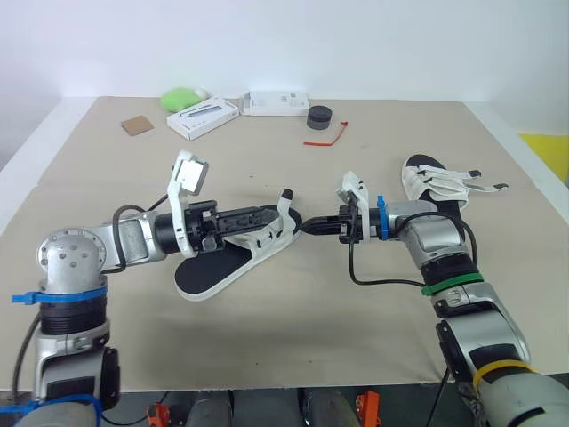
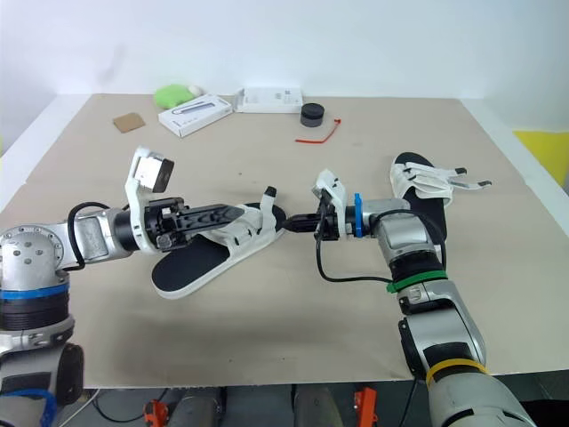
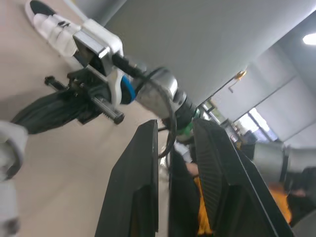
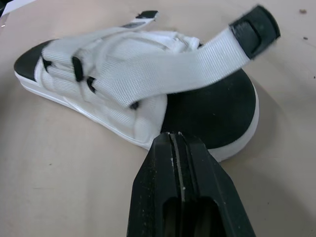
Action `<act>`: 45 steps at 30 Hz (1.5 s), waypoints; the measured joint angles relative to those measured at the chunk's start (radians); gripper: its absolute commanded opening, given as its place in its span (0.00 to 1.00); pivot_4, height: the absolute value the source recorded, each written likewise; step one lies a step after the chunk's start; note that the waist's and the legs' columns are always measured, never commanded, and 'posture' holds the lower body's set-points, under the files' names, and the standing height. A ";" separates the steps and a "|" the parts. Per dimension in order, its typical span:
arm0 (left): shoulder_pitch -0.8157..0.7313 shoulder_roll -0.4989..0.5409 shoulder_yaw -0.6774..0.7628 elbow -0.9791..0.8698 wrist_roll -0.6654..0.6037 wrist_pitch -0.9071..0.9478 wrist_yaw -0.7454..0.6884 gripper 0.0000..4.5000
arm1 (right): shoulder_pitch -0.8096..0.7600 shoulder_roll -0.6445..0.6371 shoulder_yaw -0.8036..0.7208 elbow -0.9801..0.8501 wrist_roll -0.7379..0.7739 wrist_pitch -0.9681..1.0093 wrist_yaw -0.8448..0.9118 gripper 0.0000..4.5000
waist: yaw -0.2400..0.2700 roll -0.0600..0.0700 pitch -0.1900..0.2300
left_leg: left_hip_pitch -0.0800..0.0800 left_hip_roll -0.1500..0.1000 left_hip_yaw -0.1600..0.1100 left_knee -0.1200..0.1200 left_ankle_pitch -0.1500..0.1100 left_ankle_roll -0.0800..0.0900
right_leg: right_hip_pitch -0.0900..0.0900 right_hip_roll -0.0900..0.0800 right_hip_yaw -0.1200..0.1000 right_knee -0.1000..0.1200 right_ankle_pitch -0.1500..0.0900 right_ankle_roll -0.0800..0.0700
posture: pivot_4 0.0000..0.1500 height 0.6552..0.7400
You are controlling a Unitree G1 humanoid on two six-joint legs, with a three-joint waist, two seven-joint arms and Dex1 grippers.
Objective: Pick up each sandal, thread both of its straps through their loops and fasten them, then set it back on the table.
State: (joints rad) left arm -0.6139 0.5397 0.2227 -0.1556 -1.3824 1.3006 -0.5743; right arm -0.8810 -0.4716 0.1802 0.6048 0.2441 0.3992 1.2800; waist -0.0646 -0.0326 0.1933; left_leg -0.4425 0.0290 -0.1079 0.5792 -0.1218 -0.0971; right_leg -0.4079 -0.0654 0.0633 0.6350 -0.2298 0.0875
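The sandal (image 1: 200, 271) lies on the table (image 1: 267, 338) with both straps (image 4: 197, 69) loose. We judge that the left end effector (image 1: 267, 215), parted over it, grips nothing. The right end effector (image 1: 308, 228), pressed together and empty at the toe, may push it away.

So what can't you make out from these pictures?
Head views: the left gripper covers the straps of the near sandal, so any hold there is hidden.
Right wrist view: the shut right gripper hides the sole's edge; contact is unclear.
Head views: loops on the far sandal are too small.
Head views: print on the white box is too small.
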 measured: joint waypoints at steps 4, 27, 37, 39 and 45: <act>0.058 0.129 -0.087 -0.060 0.188 -0.120 -0.199 0.27 | -0.023 0.015 0.008 0.060 -0.028 -0.031 -0.002 0.19 | -0.002 0.003 0.002 | 0.000 0.001 0.000 -0.003 0.000 0.000 | -0.001 0.001 0.000 0.000 -0.001 -0.001 | 1.00 1.00; 0.314 0.351 -0.064 -0.126 0.589 -0.551 -0.499 0.27 | -0.069 0.095 0.058 0.104 -0.084 -0.077 0.093 0.74 | -0.012 0.006 0.004 | 0.003 0.004 0.000 -0.007 0.000 0.000 | -0.002 0.003 0.000 0.003 -0.003 -0.003 | 1.00 1.00; 0.351 0.310 -0.052 -0.161 0.561 -0.537 -0.451 0.27 | -0.125 0.100 0.042 0.199 -0.101 -0.114 0.121 0.74 | -0.012 0.006 0.004 | 0.005 0.004 0.000 -0.005 0.000 0.000 | -0.002 0.004 0.000 0.010 -0.005 -0.005 | 1.00 1.00; 0.362 0.306 -0.046 -0.168 0.553 -0.535 -0.441 0.27 | -0.143 0.095 0.031 0.209 -0.100 -0.115 0.131 0.74 | -0.012 0.006 0.004 | 0.006 0.004 0.000 -0.004 0.000 0.000 | -0.002 0.004 0.000 0.011 -0.005 -0.005 | 1.00 1.00; 0.372 0.304 -0.044 -0.174 0.546 -0.535 -0.422 0.27 | -0.159 0.126 0.018 0.228 -0.100 -0.126 0.136 0.74 | -0.012 0.006 0.004 | 0.006 0.006 0.000 -0.004 0.000 0.000 | -0.002 0.005 0.000 0.012 -0.005 -0.006 | 1.00 1.00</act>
State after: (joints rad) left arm -0.2423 0.8434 0.1783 -0.3299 -0.8365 0.7655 -0.9960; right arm -1.0402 -0.3458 0.1981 0.8329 0.1442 0.2730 1.4160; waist -0.0770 -0.0269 0.1970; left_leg -0.4365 0.0348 -0.1080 0.5750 -0.1214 -0.0972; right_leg -0.4100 -0.0600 0.0634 0.6466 -0.2346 0.0817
